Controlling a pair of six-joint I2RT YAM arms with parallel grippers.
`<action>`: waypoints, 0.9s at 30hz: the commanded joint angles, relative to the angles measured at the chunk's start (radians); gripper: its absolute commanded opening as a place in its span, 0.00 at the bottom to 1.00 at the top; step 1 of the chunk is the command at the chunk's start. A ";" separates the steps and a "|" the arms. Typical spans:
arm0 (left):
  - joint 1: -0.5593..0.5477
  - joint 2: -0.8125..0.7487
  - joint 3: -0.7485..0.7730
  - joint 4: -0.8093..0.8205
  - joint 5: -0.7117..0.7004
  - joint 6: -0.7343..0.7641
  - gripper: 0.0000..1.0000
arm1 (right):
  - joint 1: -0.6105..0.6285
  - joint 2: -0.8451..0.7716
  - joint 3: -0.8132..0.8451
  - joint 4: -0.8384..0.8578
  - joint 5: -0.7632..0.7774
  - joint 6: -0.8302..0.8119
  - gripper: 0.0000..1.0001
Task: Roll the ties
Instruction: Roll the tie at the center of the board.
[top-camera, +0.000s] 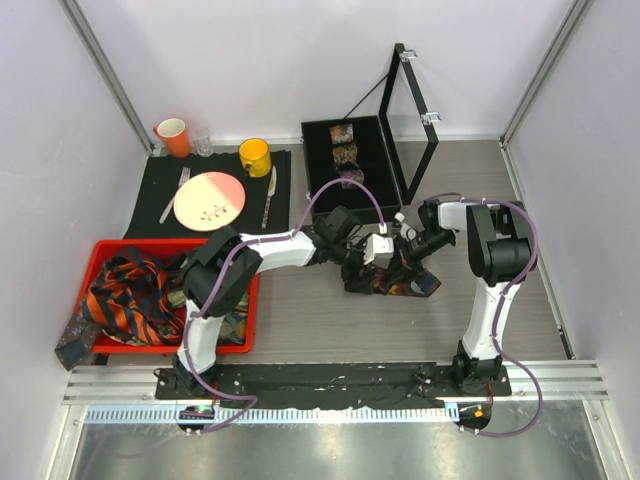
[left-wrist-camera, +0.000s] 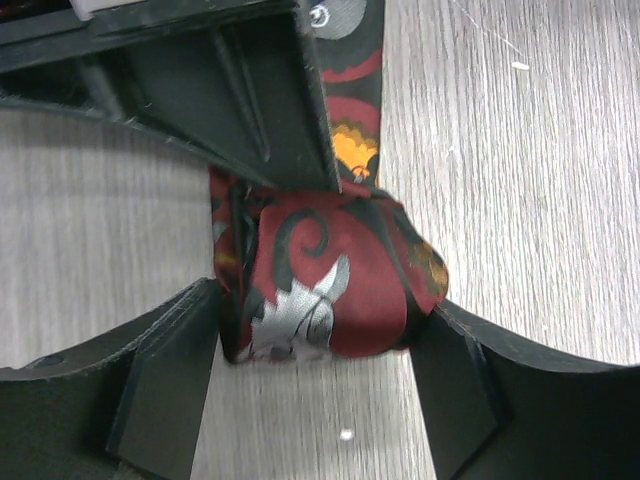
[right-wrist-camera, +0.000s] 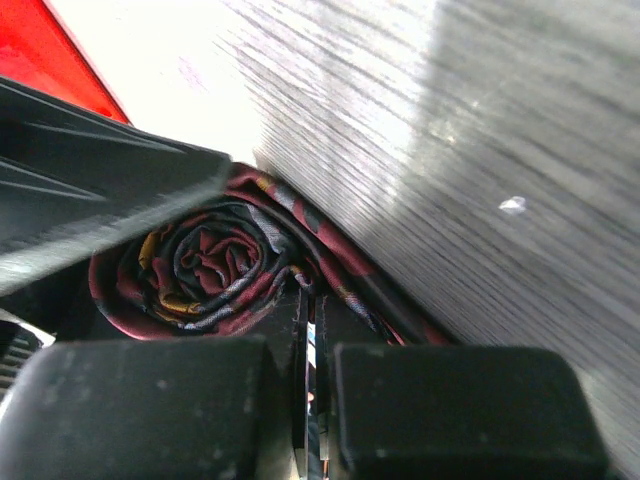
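A dark red patterned tie (top-camera: 395, 287) lies on the wooden table between both arms, part of it rolled into a coil (left-wrist-camera: 320, 280). My left gripper (left-wrist-camera: 318, 350) is open and its black fingers (left-wrist-camera: 160, 380) stand on either side of the coil. From the right wrist the coil (right-wrist-camera: 200, 265) shows its spiral end, with the flat tail (right-wrist-camera: 370, 285) running off along the table. My right gripper (right-wrist-camera: 312, 300) is shut, its tips against the coil's edge where the tail leaves. I cannot tell whether fabric is pinched there. In the top view the two grippers, left (top-camera: 362, 268) and right (top-camera: 398, 262), meet over the tie.
A red bin (top-camera: 105, 250) at the left holds a heap of loose ties (top-camera: 130, 300); one hangs over its corner. An open black box (top-camera: 320, 175) behind holds rolled ties (top-camera: 345, 150), with its lid (top-camera: 410, 120) standing up. A placemat with a plate (top-camera: 210, 200), cutlery and cups sits at the back left.
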 joint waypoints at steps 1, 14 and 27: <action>-0.024 0.034 0.041 0.102 0.059 0.003 0.70 | 0.018 0.070 -0.008 0.124 0.246 0.039 0.01; -0.051 0.058 0.022 0.215 0.056 -0.079 0.62 | 0.065 0.100 0.006 0.138 0.243 0.064 0.01; -0.033 -0.030 -0.084 0.194 0.045 -0.027 0.77 | 0.064 0.113 0.006 0.136 0.246 0.053 0.01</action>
